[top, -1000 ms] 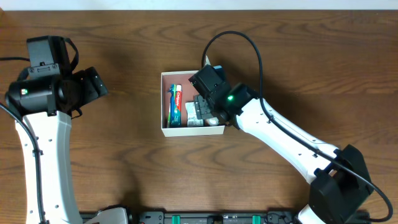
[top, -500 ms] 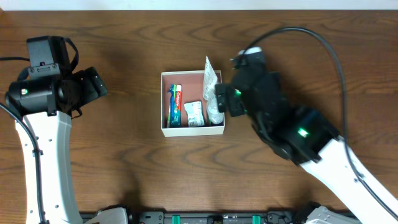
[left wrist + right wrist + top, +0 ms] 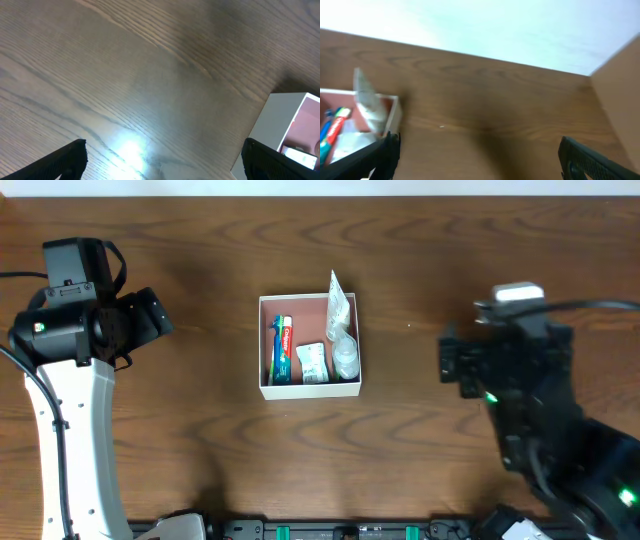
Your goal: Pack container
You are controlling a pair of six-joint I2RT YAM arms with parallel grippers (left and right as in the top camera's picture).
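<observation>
The container (image 3: 264,340), a shallow square white-walled box with a pinkish inside, sits mid-table. It holds a toothpaste tube (image 3: 284,350), a small green-and-white packet (image 3: 313,362), a clear round item (image 3: 346,359) and a white sachet (image 3: 339,304) standing against its right wall. The container's corner shows in the left wrist view (image 3: 287,122) and in the right wrist view (image 3: 390,112). My left gripper (image 3: 162,160) is open and empty over bare table left of the box. My right gripper (image 3: 480,155) is open and empty, well right of the box.
The table is dark brown wood. A pale wall runs along the table's far edge (image 3: 485,30). The left arm (image 3: 70,330) stands at the table's left side and the right arm (image 3: 520,380) at its right.
My right arm has pulled out of the container and swung far to the right. The white sachet stays standing at the box's right wall. The left arm has not moved.
</observation>
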